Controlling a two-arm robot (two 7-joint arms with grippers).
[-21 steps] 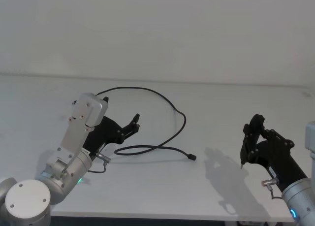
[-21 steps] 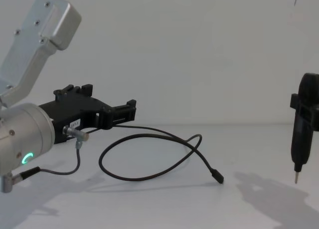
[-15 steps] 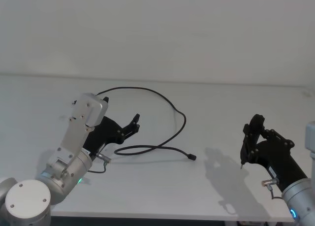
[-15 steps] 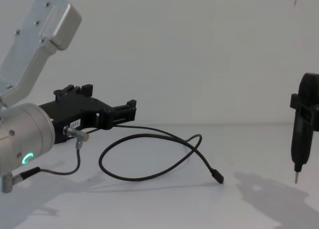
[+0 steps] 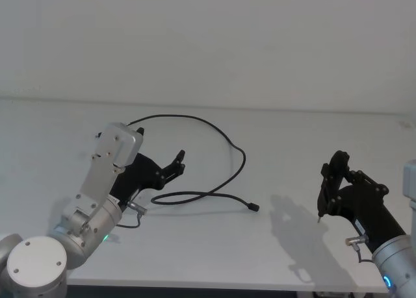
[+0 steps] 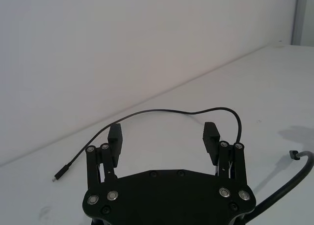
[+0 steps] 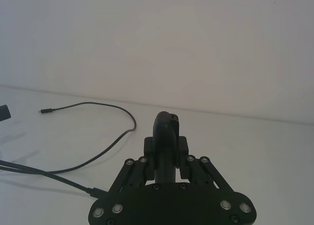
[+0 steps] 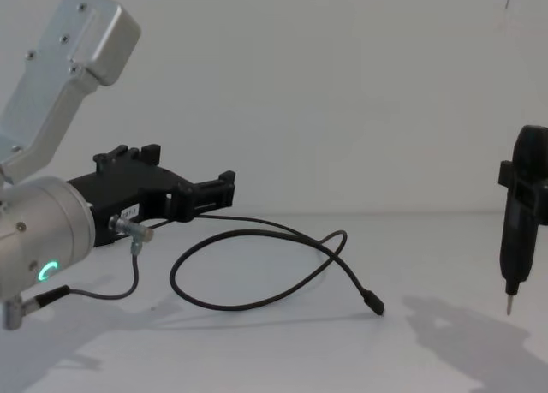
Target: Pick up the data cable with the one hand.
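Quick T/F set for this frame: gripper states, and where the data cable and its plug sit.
1. The left gripper is open. True.
2. The left gripper holds the data cable. False: the cable lies on the table, and nothing is between the jaws.
3. The right gripper is shut. True.
4. The plug lies directly under the right gripper. False: it lies between the two grippers, apart from both.

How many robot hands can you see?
2. The left hand, open, hovers above the table by the data cable's loop. The right hand, shut, hangs over the table's right side, away from the cable.
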